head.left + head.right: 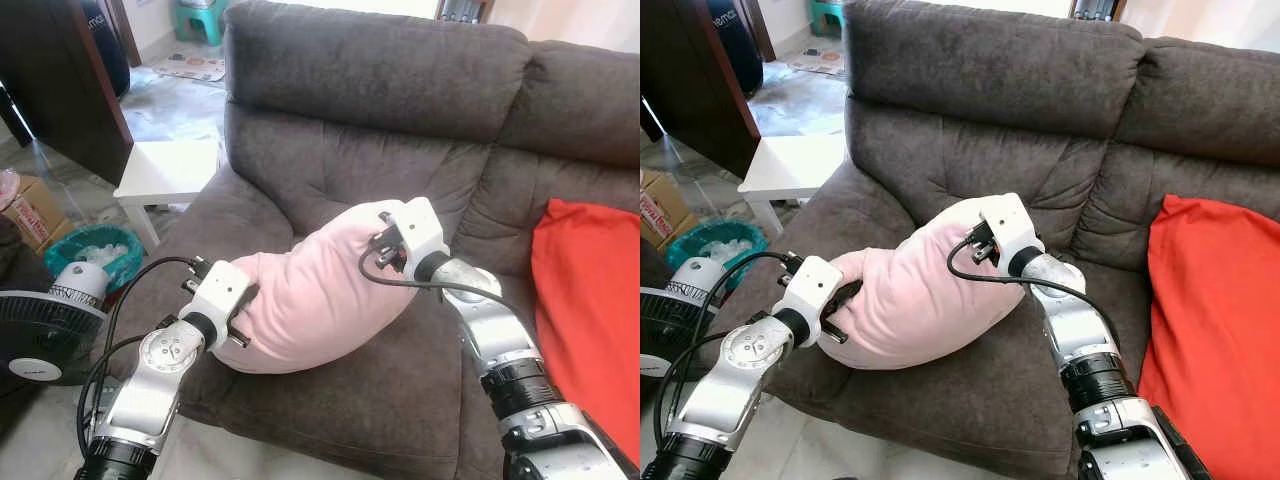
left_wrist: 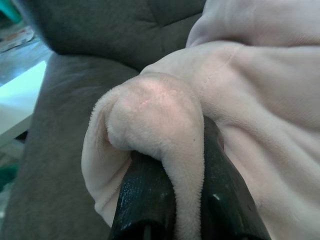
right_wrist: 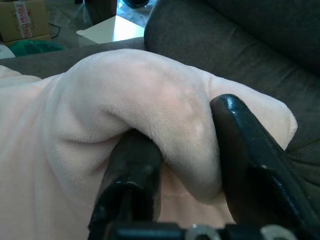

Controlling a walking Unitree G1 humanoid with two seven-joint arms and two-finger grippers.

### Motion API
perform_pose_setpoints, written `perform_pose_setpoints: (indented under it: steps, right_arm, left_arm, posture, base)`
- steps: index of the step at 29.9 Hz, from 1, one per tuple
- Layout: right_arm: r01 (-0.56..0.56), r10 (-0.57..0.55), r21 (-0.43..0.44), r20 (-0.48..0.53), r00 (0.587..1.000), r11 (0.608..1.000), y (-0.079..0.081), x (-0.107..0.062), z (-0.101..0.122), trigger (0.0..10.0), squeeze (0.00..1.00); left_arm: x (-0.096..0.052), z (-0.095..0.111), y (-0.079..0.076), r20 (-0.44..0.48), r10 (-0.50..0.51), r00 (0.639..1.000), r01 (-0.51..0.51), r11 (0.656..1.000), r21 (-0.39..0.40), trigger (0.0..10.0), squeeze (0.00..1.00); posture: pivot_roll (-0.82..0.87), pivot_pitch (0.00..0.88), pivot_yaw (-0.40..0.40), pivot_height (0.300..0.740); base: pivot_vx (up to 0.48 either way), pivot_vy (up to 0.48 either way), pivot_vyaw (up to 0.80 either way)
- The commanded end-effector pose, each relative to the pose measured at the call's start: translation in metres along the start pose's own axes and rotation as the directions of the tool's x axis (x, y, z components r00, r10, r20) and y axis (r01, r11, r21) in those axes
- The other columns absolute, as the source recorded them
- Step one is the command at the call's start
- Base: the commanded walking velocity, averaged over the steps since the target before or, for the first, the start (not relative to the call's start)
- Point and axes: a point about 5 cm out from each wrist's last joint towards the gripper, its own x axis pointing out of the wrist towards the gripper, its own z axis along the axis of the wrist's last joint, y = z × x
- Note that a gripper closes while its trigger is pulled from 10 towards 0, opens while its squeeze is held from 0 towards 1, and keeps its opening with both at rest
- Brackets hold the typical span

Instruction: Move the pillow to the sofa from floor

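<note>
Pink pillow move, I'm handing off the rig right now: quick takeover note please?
Left gripper: shut on a pinched fold at one end of the soft pink plush pillow.
Right gripper: shut on a fold at the pillow's other end.
Pillow: off the floor, over the seat of the dark grey fabric sofa, underside at or near the cushion. Red cushion sits to the right.
Done: pickup and carry.
Left: settle it, open both grippers, withdraw.
</note>
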Motion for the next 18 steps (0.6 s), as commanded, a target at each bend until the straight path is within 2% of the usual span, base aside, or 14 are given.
perform_pose_setpoints:
  steps: [1,5,6,7,8,10,12,18]
  right_arm:
    - [-0.039,0.04,-0.016,0.05,0.998,0.999,0.009,0.002,0.012,10.0,1.0]
    - [0.01,-0.009,-0.016,0.051,0.999,1.0,0.004,0.002,0.011,10.0,1.0]
    - [0.038,-0.037,-0.019,0.052,0.998,0.999,0.0,0.001,0.011,10.0,0.8]
    - [0.051,-0.05,-0.017,0.053,0.997,0.999,-0.001,0.001,0.011,10.0,0.07]
    - [0.07,-0.069,-0.017,0.054,0.996,0.997,-0.004,0.001,0.011,10.0,0.0]
    - [0.098,-0.098,-0.012,0.056,0.994,0.995,-0.007,0.0,0.011,10.0,0.0]
    - [0.222,-0.223,0.017,0.072,0.972,0.975,-0.023,-0.004,0.012,10.0,0.0]
    - [0.333,-0.338,0.059,0.091,0.937,0.941,-0.037,-0.011,0.012,10.0,0.0]
  left_arm:
    - [0.005,0.004,-0.003,-0.006,0.007,1.0,-0.006,1.0,0.015,10.0,0.0]
    - [0.007,-0.003,0.004,-0.045,0.071,0.997,-0.07,0.997,0.008,10.0,0.0]
    - [0.007,-0.006,0.008,-0.055,0.114,0.992,-0.114,0.994,0.002,10.0,0.0]
    - [0.007,-0.007,0.01,-0.06,0.135,0.989,-0.136,0.991,-0.005,10.0,0.0]
    - [0.007,-0.007,0.013,-0.064,0.16,0.985,-0.161,0.987,-0.01,10.0,0.0]
    - [0.007,-0.008,0.016,-0.068,0.193,0.979,-0.195,0.981,-0.016,10.0,0.0]
    - [0.009,-0.008,0.024,-0.074,0.275,0.958,-0.279,0.959,-0.044,10.0,0.0]
    - [0.011,-0.009,0.027,-0.082,0.333,0.939,-0.339,0.938,-0.072,10.0,0.0]
  posture:
    - [0.16,0.074,-0.076,0.74]
    - [0.16,0.072,-0.076,0.74]
    - [0.15,0.072,-0.076,0.74]
    - [0.15,0.072,-0.075,0.74]
    - [0.15,0.071,-0.076,0.74]
    - [0.15,0.07,-0.076,0.74]
    - [0.15,0.069,-0.075,0.74]
    - [0.14,0.064,-0.073,0.74]
  base:
    - [0.0,0.0,0.0]
    - [0.0,0.0,0.0]
    - [0.0,0.0,0.0]
    - [0.0,0.0,0.0]
    - [0.0,0.0,0.0]
    - [0.0,0.0,0.0]
    - [0.0,0.0,0.0]
    - [0.0,0.0,0.0]
